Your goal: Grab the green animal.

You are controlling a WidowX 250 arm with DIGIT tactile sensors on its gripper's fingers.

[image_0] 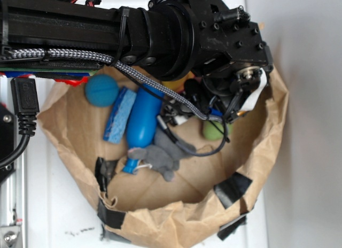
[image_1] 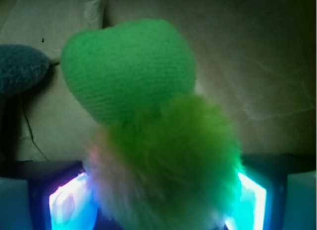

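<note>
My hand (image_1: 158,200) sits low in the wrist view, its two glowing fingers (image_1: 67,202) on either side of the green animal (image_1: 148,116), open around its shaggy body. The toy's smooth rounded end points away from the camera, toward the brown paper wall. From the exterior view the black arm (image_0: 133,29) reaches in from the left and bends down into the paper bag (image_0: 160,216); the hand itself is hidden under the wrist housing there. Only a small patch of the green animal (image_0: 212,130) shows below the wrist, near the bag's right side. A braided cable (image_0: 149,85) drapes across the contents. Left of the hand lie a blue bottle-shaped toy (image_0: 143,122), a blue sponge (image_0: 120,115) and a blue ball (image_0: 101,90). A grey plush animal (image_0: 163,154) lies just beside the bottle's lower end. Black tape (image_0: 232,188) patches the bag's rim.
</note>
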